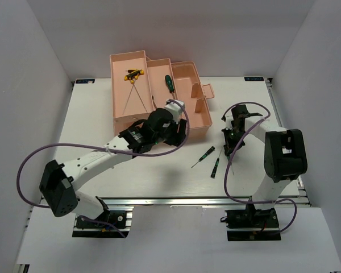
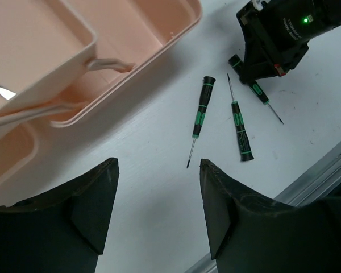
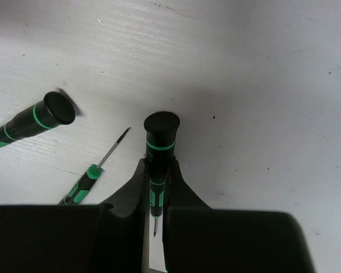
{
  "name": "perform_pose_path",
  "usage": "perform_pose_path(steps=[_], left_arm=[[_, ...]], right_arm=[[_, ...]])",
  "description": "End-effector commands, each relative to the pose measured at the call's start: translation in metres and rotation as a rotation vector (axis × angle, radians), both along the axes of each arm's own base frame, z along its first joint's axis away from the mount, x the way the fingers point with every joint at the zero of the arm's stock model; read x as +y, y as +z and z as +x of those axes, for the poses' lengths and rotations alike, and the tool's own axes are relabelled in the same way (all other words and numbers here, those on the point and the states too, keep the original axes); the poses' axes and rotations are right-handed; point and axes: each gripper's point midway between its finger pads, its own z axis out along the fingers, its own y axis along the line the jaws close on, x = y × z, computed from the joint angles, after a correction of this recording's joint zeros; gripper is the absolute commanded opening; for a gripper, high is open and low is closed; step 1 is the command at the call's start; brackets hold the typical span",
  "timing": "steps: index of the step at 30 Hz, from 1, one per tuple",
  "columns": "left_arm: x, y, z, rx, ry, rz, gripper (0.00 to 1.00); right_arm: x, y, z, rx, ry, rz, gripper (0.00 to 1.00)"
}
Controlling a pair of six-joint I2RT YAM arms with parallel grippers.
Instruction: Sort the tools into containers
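The salmon-pink toolbox stands open at the back centre. Yellow-and-black rods lie in its left tray and the larger green screwdriver lies in a middle tray. My right gripper is shut on a small green-and-black screwdriver, low over the table right of the box. Two more small screwdrivers lie on the table beside it. They also show in the left wrist view. My left gripper is open and empty, in front of the box.
The toolbox's front wall sits just beyond the left fingers. The right gripper's body shows at the top right of the left wrist view. A metal rail runs along the table's near edge. White walls enclose the table.
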Motion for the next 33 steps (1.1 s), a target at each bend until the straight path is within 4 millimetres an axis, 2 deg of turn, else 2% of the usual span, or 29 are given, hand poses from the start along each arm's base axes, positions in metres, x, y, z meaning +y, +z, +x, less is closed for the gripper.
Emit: perform_pose_path(steps=[1,2,3,4,5,6,7,8,9,10,12,13,15,16,18,19,20,21,22,23,24,28,29,30,33], left_arm=[[-0.017,0.015,0.011,-0.132,-0.049,-0.017,0.69],[-0.024,0.017,0.013,-0.157,-0.065,-0.043,0.69],[-0.028,0.003,0.011,-0.15,-0.098,-0.027,0.69],[-0.032,-0.001,0.011,-0.155,-0.12,-0.029,0.69],[-0.038,0.0,0.013,-0.177,-0.139,-0.048,0.69],[-0.04,-0.01,0.012,-0.178,-0.165,-0.034,0.69],[-0.047,-0.021,0.009,-0.16,-0.205,-0.03,0.69],[-0.052,-0.024,0.01,-0.166,-0.221,-0.036,0.69],[-0.054,-0.028,0.011,-0.166,-0.231,-0.028,0.69],[-0.062,-0.042,0.006,-0.131,-0.28,-0.026,0.69],[-0.068,-0.051,0.006,-0.113,-0.302,-0.016,0.69],[-0.072,-0.052,0.006,-0.108,-0.317,-0.018,0.69],[-0.078,-0.067,0.005,-0.081,-0.334,-0.001,0.68],[-0.079,-0.07,0.006,-0.077,-0.333,0.001,0.68],[-0.083,-0.079,0.007,-0.072,-0.329,0.01,0.68],[-0.084,-0.083,0.007,-0.069,-0.325,0.016,0.68],[-0.087,-0.085,0.006,-0.071,-0.329,0.022,0.68],[-0.087,-0.093,0.009,-0.07,-0.313,0.044,0.69],[-0.092,-0.09,0.014,-0.093,-0.308,0.033,0.69],[-0.097,-0.087,0.016,-0.104,-0.309,0.029,0.69],[-0.099,-0.096,0.02,-0.099,-0.298,0.046,0.69],[-0.111,-0.105,0.029,-0.099,-0.284,0.059,0.69],[-0.114,-0.105,0.031,-0.108,-0.278,0.055,0.69],[-0.117,-0.108,0.033,-0.111,-0.278,0.058,0.68],[-0.124,-0.113,0.037,-0.113,-0.277,0.068,0.67]], right_arm=[[-0.011,-0.013,-0.01,0.008,-0.024,-0.056,0.0],[-0.007,-0.004,-0.005,-0.015,-0.014,-0.027,0.0],[-0.005,0.01,0.009,-0.063,-0.006,0.001,0.0],[-0.004,0.029,0.015,-0.113,0.038,0.023,0.0],[0.009,0.047,0.02,-0.143,0.095,0.103,0.0],[0.017,0.079,0.04,-0.224,0.151,0.148,0.0],[0.021,0.099,0.04,-0.26,0.24,0.184,0.0],[0.041,0.135,0.05,-0.344,0.328,0.306,0.0],[0.049,0.152,0.053,-0.386,0.375,0.341,0.0],[0.056,0.169,0.058,-0.437,0.401,0.379,0.0],[0.077,0.199,0.074,-0.521,0.423,0.449,0.0],[0.086,0.219,0.09,-0.57,0.439,0.466,0.0],[0.11,0.239,0.105,-0.59,0.426,0.512,0.0],[0.122,0.254,0.125,-0.625,0.431,0.52,0.0],[0.149,0.262,0.142,-0.662,0.406,0.506,0.0],[0.16,0.251,0.154,-0.652,0.394,0.494,0.0],[0.166,0.255,0.164,-0.677,0.379,0.479,0.03],[0.18,0.253,0.168,-0.674,0.358,0.493,0.08],[0.185,0.233,0.178,-0.64,0.335,0.484,0.15],[0.19,0.23,0.184,-0.645,0.329,0.471,0.26],[0.193,0.217,0.191,-0.632,0.31,0.459,0.3],[0.192,0.198,0.2,-0.614,0.303,0.433,0.52],[0.19,0.198,0.2,-0.616,0.304,0.432,0.6],[0.188,0.2,0.199,-0.617,0.304,0.434,0.62],[0.177,0.214,0.195,-0.631,0.292,0.455,0.64]])
